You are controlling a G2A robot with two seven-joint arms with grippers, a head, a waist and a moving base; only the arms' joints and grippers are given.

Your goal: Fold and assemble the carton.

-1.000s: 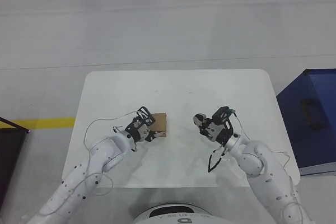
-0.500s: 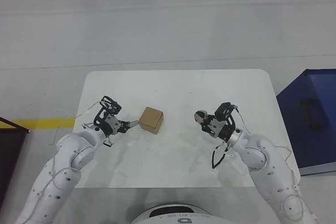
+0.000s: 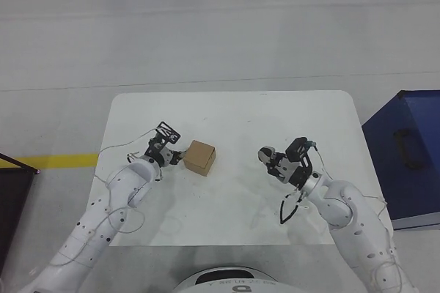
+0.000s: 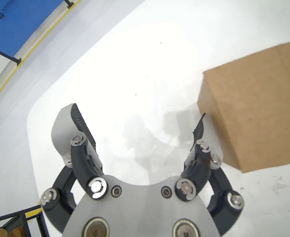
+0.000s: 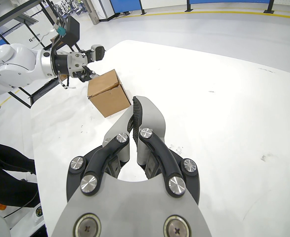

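Standing as a closed box on the table (image 3: 279, 117), the carton (image 3: 200, 157) has one top edge that gapes slightly. The left gripper (image 4: 138, 112), which had drawn away from the carton half a second ago, is back just beside one wall, fingers spread, one tip at the cardboard. The right gripper (image 5: 135, 104), pressed together on nothing, stays well apart on the carton's opposite side. Folding looks nearly done; the return suggests a last press or nudge

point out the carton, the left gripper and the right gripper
carton (image 3: 200, 154), top view, top face
left gripper (image 4: 138, 111), left wrist view, midway between open jaws
right gripper (image 5: 136, 103), right wrist view, where shut jaws meet
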